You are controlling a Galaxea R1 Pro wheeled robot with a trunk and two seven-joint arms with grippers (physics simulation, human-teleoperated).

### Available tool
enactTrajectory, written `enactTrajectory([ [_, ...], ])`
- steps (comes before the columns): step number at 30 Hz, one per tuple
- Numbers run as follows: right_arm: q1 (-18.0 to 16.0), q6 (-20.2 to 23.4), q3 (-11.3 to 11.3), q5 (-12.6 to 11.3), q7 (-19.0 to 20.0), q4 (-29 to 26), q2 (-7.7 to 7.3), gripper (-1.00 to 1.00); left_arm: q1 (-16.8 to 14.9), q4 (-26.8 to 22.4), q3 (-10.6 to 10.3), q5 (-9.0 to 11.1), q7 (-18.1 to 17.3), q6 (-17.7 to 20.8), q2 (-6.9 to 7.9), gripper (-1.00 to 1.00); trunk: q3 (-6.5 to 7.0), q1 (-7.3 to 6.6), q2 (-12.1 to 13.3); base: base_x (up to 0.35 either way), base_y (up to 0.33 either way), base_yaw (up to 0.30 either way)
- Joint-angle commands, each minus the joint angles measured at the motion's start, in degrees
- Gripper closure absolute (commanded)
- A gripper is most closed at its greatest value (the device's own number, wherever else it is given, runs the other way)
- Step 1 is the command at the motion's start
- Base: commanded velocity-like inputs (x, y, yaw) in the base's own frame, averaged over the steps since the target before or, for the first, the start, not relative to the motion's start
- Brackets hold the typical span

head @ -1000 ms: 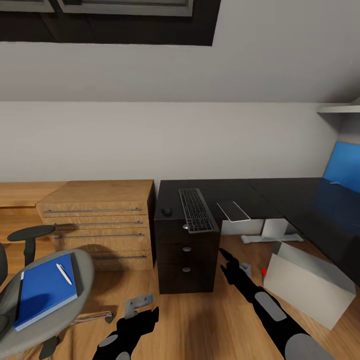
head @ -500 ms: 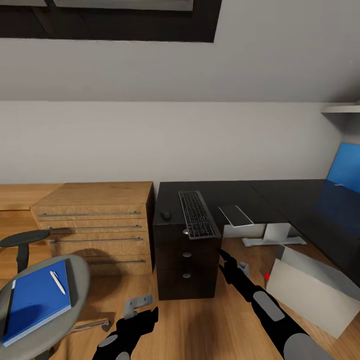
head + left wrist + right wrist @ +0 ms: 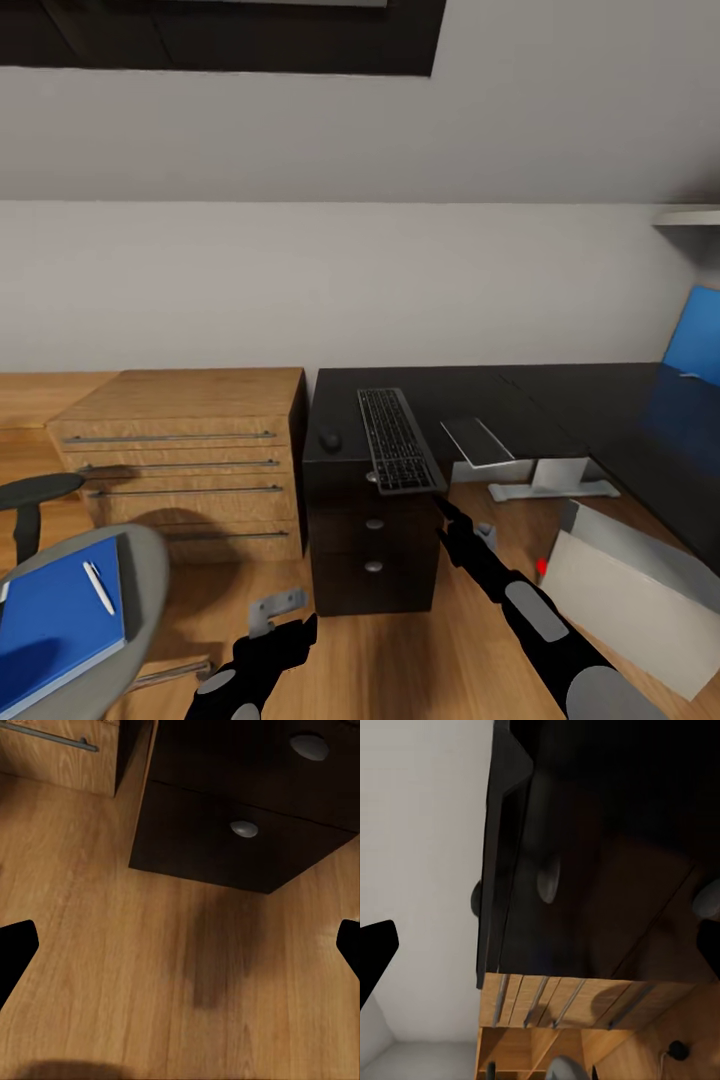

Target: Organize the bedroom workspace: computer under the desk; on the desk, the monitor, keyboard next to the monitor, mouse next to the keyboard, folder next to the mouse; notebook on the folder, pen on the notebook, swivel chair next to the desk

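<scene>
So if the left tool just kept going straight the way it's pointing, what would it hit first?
Most likely the bare wooden floor just in front of the black drawer unit. The left tool points down at it with nothing between, though depth is hard to judge.

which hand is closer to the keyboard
Right. The right hand is raised just below the near end of the keyboard, which overhangs the desk. The left hand hangs lower, over the floor.

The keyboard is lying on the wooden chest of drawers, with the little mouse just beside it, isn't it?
Not quite. In the head view the keyboard lies on the black desk, above its drawer unit, not on the wooden chest of drawers. The mouse is indeed just beside it.
</scene>
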Motion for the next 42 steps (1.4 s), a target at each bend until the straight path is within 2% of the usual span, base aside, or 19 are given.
enactTrajectory([
  [1,-0.04,0.12,0.3,-0.6,0.11,0.03,-0.06,-1.0,-0.05,-0.06,-0.06,0.53,0.56,0.08,0.01,-1.0,-0.06,0.01,-0.03,0.105,0.0,0.0],
  [4,-0.04,0.12,0.3,-0.6,0.11,0.04,-0.03,-1.0,-0.05,-0.04,-0.06,0.49,0.69,0.08,0.01,-1.0,-0.06,0.01,-0.03,0.054,0.0,0.0],
  [11,-0.08,0.1,0.32,-0.6,0.11,0.05,-0.02,-1.0,-0.05,-0.05,-0.06,0.48,0.84,0.08,0.01,-1.0,1.2,-1.53,2.78,0.013,0.0,0.0],
  [30,-0.03,0.12,0.29,-0.6,-0.06,0.23,-0.02,-1.0,-0.05,-0.08,-0.06,0.37,0.51,-0.1,0.18,-1.0,1.2,-1.53,2.78,0.051,0.04,0.0],
  [42,-0.04,0.12,0.14,-0.6,-0.15,0.23,-0.1,-1.0,-0.05,-0.08,-0.06,0.39,0.37,-0.1,0.18,-1.0,1.2,-1.53,2.78,0.143,0.059,0.0],
])
